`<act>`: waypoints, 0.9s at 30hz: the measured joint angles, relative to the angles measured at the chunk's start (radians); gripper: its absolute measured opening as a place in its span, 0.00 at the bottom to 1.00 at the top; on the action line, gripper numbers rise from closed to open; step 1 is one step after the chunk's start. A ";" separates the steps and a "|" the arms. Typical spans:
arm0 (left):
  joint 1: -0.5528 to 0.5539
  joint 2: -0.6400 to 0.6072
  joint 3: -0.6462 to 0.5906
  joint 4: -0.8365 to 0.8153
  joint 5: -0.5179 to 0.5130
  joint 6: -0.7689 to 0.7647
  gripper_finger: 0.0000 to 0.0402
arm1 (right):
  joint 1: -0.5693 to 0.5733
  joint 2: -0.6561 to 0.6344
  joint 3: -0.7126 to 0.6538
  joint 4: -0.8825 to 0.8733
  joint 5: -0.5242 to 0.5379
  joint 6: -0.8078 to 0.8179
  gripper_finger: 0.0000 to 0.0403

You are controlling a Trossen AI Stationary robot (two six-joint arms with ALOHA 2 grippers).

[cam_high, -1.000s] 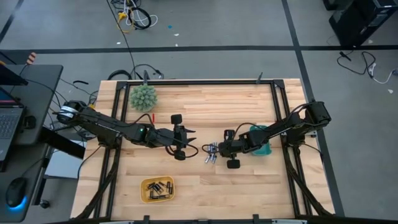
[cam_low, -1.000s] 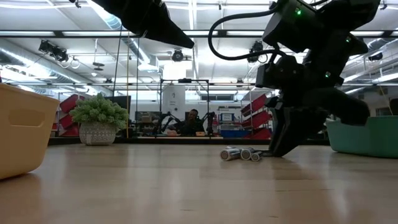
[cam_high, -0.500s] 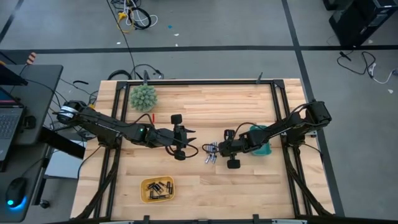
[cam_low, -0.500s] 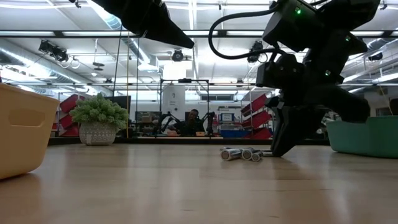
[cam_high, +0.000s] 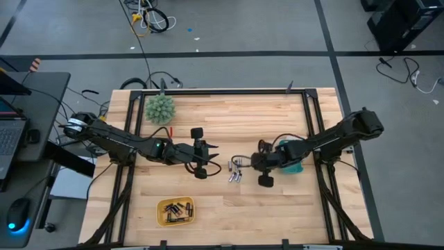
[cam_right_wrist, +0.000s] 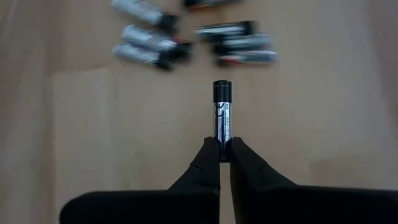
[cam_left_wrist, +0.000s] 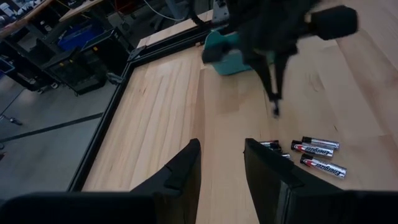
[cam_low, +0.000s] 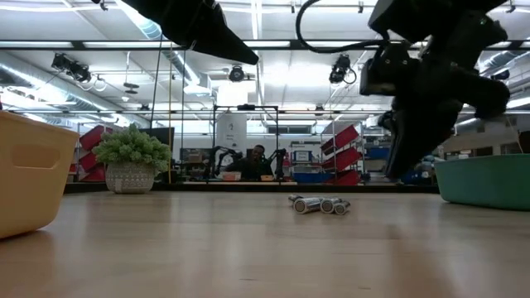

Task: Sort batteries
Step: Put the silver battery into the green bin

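Several batteries lie loose in a small heap at the table's middle, also seen as batteries in the right wrist view. My right gripper hangs just right of the heap, above the table, shut on one dark battery. My left gripper waits open left of the heap, above the table, with nothing between its fingers. A yellow tray near the front edge holds several batteries. A teal tray stands under my right arm. My right gripper pinches the dark battery by one end between its two fingertips. The fingers slant down from the table's right side and lie along the battery, which sticks out ahead of them. The battery hangs lifted clear of the table.
A spiky green ball sits at the far left of the table. Black frame rails run along the table's sides. Bare wood lies between the heap and the yellow tray.
My right gripper has risen from the heap's right side and drawn back toward the table's right edge, rolling a little. It carries one battery, now lifted clear of the table. The other batteries lie where they were.
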 joint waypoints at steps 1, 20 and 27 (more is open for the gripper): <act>0.000 0.000 0.000 0.000 0.000 0.000 0.30 | 0.000 -0.021 0.000 -0.025 0.019 0.045 0.01; 0.000 0.000 0.000 0.000 0.000 0.006 0.30 | 0.157 -0.376 0.003 -0.565 0.268 0.992 0.01; 0.000 0.000 0.000 -0.001 0.000 0.007 0.30 | 0.268 -0.423 0.004 -0.820 0.304 1.355 0.01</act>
